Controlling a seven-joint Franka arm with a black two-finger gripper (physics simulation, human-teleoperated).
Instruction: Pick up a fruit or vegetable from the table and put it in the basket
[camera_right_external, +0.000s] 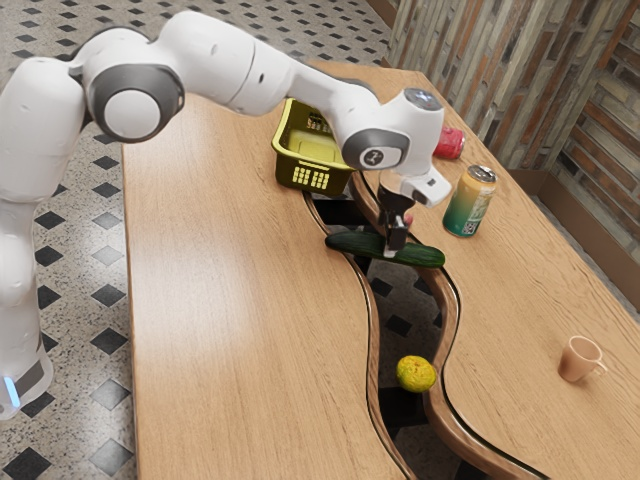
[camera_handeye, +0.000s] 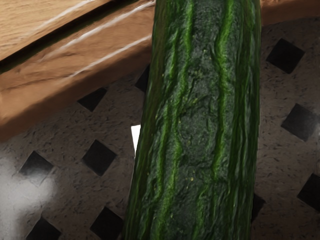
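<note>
Had the end effector (camera_right_external: 393, 245) down at the cucumber (camera_right_external: 360, 243), a little off its middle toward the exterior view's right, with open or closed impossible to tell from either view. Looked to be at the grasping step, with the carry yet to do. Called next, by this judgement, for a sure hold from both sides, then a straight, level rise, slow enough to check for slipping or tipping at the long ends. Showed up close, in the wrist view, as a dark green body with rough, wrinkled skin and bright green ridges running lengthwise. Looked long, smooth-edged and gently rounded at the tips in the exterior view, whole and nearly straight. Lay across the winding gap in the worktop (camera_right_external: 220, 300), outside the basket, with floor visible below; could not be judged as resting on the edges or slightly raised. Made a drop into that gap the main risk. Had a green and orange can (camera_right_external: 468, 202) near on the exterior view's right, worth keeping clear of during the lift. Offered the yellow-green basket (camera_right_external: 287, 172) farther off, upright beside the gap, as the place to go after the rise, probably with a turn to fit such length inside. Left the yellow fruit (camera_right_external: 416, 374) and the mug (camera_right_external: 578, 358) well apart from that path.
</note>
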